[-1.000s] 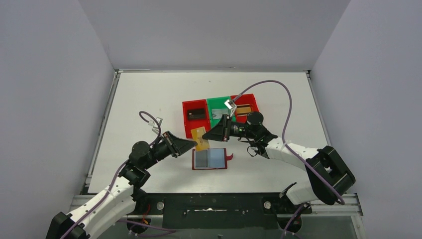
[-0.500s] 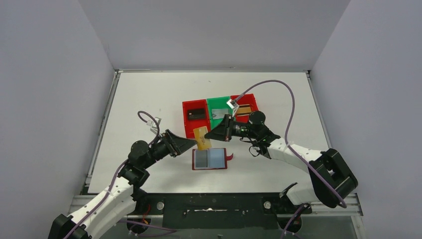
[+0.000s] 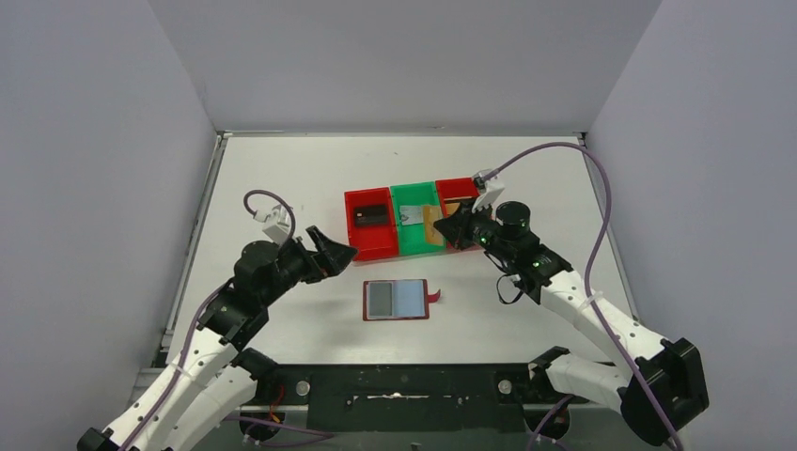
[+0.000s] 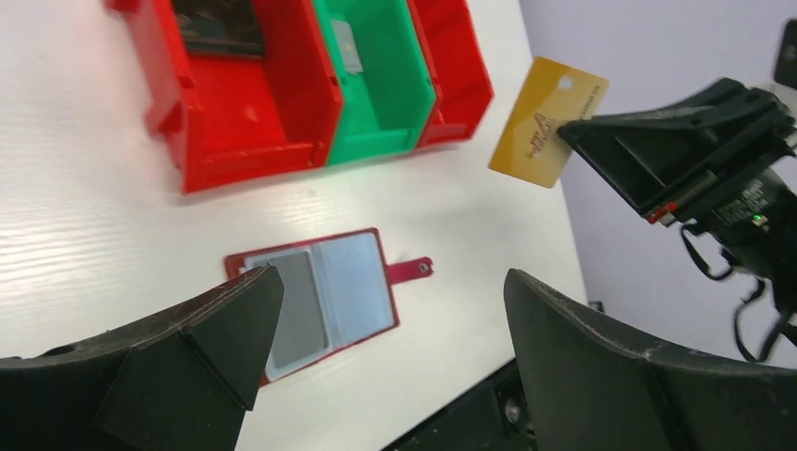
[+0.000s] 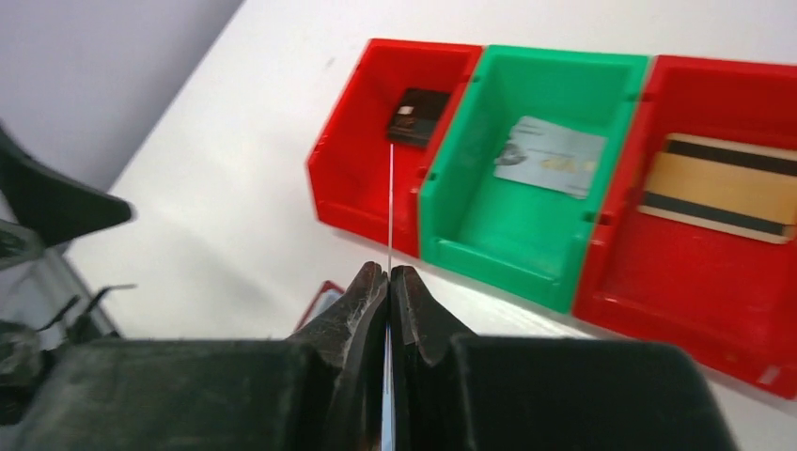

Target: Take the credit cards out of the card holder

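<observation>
Gold credit card (image 4: 550, 122) shows only edge-on, a thin line, in the right wrist view. Right tool (image 5: 388, 275) clenched on it, arm stretched forward, card aloft near the bins (image 3: 414, 247). Left tool (image 3: 345, 252) released, jaws wide, raised. Card holder (image 3: 397, 300) lies open on bench (image 3: 282, 178)

Bare bench (image 3: 282, 169) rings the open card holder (image 3: 396, 300), so a hand can reach it from any side. Beyond stand three bins (image 3: 374, 252), with the right hand (image 3: 443, 224) and its gold credit card (image 4: 548, 122) over their near edge.
</observation>
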Robot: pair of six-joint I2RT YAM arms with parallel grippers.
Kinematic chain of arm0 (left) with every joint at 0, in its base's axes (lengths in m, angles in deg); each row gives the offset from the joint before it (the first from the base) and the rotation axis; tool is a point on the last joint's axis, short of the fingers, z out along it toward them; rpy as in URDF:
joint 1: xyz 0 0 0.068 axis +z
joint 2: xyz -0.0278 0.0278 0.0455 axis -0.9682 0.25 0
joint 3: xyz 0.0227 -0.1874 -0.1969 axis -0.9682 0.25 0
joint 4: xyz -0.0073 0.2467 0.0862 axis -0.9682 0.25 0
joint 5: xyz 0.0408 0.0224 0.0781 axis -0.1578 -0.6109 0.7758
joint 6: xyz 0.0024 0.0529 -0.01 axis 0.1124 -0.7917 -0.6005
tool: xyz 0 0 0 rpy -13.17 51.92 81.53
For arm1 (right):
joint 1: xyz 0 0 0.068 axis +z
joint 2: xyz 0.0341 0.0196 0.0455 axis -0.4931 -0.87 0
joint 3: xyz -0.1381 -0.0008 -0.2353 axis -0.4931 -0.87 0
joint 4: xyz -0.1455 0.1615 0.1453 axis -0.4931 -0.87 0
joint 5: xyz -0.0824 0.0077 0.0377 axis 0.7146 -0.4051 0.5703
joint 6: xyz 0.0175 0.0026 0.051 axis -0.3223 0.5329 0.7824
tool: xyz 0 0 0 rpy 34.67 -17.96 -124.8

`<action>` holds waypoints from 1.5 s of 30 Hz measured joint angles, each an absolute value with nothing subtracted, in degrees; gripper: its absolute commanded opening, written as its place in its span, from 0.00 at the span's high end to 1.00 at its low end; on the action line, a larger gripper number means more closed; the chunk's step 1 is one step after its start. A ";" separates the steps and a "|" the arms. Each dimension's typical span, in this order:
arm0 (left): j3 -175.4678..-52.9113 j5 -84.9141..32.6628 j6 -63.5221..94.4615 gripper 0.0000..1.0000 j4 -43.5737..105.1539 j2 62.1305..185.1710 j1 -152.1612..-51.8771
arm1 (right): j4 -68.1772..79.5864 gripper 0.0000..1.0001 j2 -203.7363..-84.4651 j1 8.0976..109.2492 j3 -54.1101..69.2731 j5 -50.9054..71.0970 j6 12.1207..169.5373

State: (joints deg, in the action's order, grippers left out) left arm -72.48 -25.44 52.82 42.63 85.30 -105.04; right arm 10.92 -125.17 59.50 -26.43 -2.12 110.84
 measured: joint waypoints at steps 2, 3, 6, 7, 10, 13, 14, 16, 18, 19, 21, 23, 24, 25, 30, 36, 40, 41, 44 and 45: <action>-75.60 -22.05 50.41 0.09 46.87 85.65 -105.04 | 9.11 1.00 -124.27 59.52 -26.10 1.75 106.41; -76.98 -20.32 49.23 0.09 48.84 85.85 -105.04 | 8.47 1.00 -123.86 59.52 -26.08 3.37 104.35; -81.00 -15.01 46.08 0.09 54.41 86.96 -105.02 | 7.69 1.00 -122.94 59.52 -26.08 7.45 98.21; -82.10 -13.35 45.12 0.08 55.77 87.47 -105.02 | 7.62 1.00 -122.70 59.52 -26.08 8.61 95.98; -84.46 -9.18 42.92 0.07 58.98 89.39 -104.99 | 7.56 1.00 -122.46 59.52 -26.08 11.61 89.45; -85.48 -5.96 40.95 0.07 60.84 91.79 -104.38 | 7.47 1.00 -122.79 59.52 -26.08 13.68 83.04; -85.48 -5.42 40.47 0.06 61.41 92.45 -103.77 | 7.47 1.00 -123.12 59.52 -26.03 14.16 80.48; -85.48 -5.09 39.40 0.06 62.48 93.50 -101.82 | 7.40 1.00 -124.69 59.52 -25.64 14.99 75.44; -85.48 -5.39 38.41 0.06 63.09 93.74 -99.00 | 6.70 1.00 -127.49 59.50 -24.59 16.17 70.52; -85.44 -5.70 37.63 0.05 63.11 93.57 -97.13 | 6.11 1.00 -128.89 59.46 -23.96 16.55 68.46; -84.78 -5.92 36.29 0.05 62.39 92.60 -94.50 | 4.10 1.00 -132.99 59.06 -21.86 17.16 63.48; -82.86 -6.09 35.13 0.05 61.62 90.72 -92.84 | 3.10 1.00 -136.16 58.30 -20.42 17.25 60.16; -82.01 -6.14 34.74 0.05 61.62 89.87 -92.51 | 2.44 1.00 -137.48 57.71 -19.87 17.27 58.52; -81.40 -6.33 34.46 0.05 61.65 89.28 -92.38 | 1.72 1.00 -138.55 57.12 -19.32 17.16 56.88; -79.95 -6.71 33.30 0.05 60.07 87.47 -92.29 | -0.55 1.00 -142.13 53.58 -16.39 13.97 49.43; -79.71 -6.66 32.71 0.05 58.76 86.40 -92.29 | -3.61 1.00 -148.93 49.78 -9.79 8.79 38.96; -79.63 -6.58 32.03 0.05 58.56 86.13 -92.29 | -6.24 1.00 -151.88 48.57 -6.01 5.81 33.56; -79.63 -6.53 31.92 0.05 58.56 86.09 -92.29 | -6.87 1.00 -152.47 48.35 -5.14 5.05 32.42; -79.63 -6.36 31.83 0.05 58.54 85.63 -92.29 | -8.95 1.00 -153.56 48.16 -2.76 2.45 29.54; -79.63 -6.25 31.79 0.05 58.54 85.32 -92.29 | -9.47 1.00 -154.11 48.16 -1.77 1.57 28.73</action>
State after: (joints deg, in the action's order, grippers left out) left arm -79.63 -6.25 31.79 58.54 85.32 -92.29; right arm -9.47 -154.11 48.16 -1.77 1.57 28.73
